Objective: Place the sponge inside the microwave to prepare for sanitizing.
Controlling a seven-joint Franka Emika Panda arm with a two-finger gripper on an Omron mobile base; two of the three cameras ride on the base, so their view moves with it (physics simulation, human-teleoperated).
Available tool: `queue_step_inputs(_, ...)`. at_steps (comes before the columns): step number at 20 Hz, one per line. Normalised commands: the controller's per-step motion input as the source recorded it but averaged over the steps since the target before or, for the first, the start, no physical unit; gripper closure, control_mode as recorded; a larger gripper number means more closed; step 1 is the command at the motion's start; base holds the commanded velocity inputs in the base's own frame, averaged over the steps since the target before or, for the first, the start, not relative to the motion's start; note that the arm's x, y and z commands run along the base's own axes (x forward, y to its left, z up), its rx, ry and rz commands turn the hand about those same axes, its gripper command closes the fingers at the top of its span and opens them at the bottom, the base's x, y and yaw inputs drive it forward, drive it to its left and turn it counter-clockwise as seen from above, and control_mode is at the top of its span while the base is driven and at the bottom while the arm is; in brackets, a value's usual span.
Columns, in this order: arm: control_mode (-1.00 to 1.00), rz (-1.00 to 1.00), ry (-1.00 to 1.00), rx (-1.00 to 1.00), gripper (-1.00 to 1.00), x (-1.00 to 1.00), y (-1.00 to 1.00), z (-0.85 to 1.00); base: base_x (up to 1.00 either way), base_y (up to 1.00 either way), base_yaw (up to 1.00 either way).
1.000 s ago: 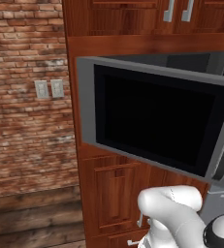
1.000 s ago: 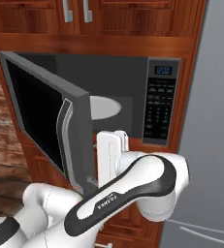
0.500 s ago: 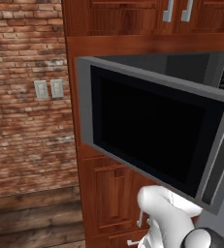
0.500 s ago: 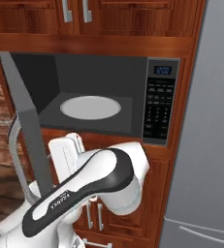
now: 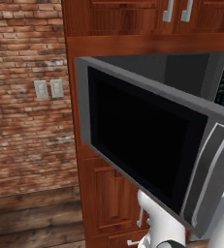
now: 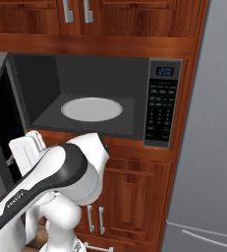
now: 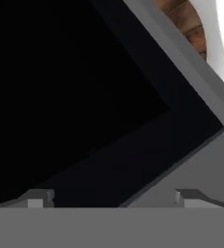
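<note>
**Inspector A:** Where does the microwave (image 6: 105, 98) stand, and in what condition?

**Inspector B:** It is set into a wall of red-brown wooden cabinets (image 6: 129, 197). Its door (image 5: 147, 150) is swung wide open on the hinge at the microwave's left side, with the black glass facing outward in the left base view and a pale vertical handle (image 5: 205, 174) near the door's free edge. The dark grey cavity is exposed; the pale round turntable (image 6: 91, 109) lies flat on its floor. The keypad panel (image 6: 161, 106) sits at the microwave's right, a small lit display at its top.

**Inspector A:** Surroundings?

**Inspector B:** A grey refrigerator (image 6: 208, 147) is just right of the microwave's cabinet column. A brick wall (image 5: 26, 97) lies to the microwave's left, carrying two pale wall plates (image 5: 49, 88).

**Inspector A:** And the tool?

**Inspector B:** The gripper (image 7: 113, 197) is released — fingertips (image 7: 38, 198) spread wide, nothing between them. It points closely at the door's black glass and grey frame. The arm (image 6: 51, 182) bends below the microwave, in front of the lower cabinet doors.

**Inspector A:** The sponge?

**Inspector B:** Cannot tell — I cannot locate it.
</note>
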Motion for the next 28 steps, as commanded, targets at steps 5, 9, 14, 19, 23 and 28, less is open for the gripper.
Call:
queue_step_inputs(5, -1.0, 0.03, 0.0, -0.04, -1.0, -0.14, 0.78, 0.0, 0.0, 0.0, 0.0)
queue_step_inputs(9, -1.0, 0.0, -0.04, -0.02, -1.0, -0.23, 0.81, 0.0, 0.0, 0.0, 0.0)
queue_step_inputs(14, -1.0, -0.06, -0.07, 0.0, -1.0, -0.26, 0.63, 0.0, 0.0, 0.0, 0.0)
queue_step_inputs(19, -1.0, -0.11, -0.06, 0.0, -1.0, -0.17, 0.63, 0.0, 0.0, 0.0, 0.0)
queue_step_inputs(23, -1.0, -0.14, -0.09, 0.0, -1.0, -0.19, 0.61, -0.02, 0.0, 0.0, 0.0)
queue_step_inputs(28, -1.0, -0.18, -0.11, 0.0, -1.0, -0.23, 0.56, -0.18, 0.0, 0.0, 0.0)
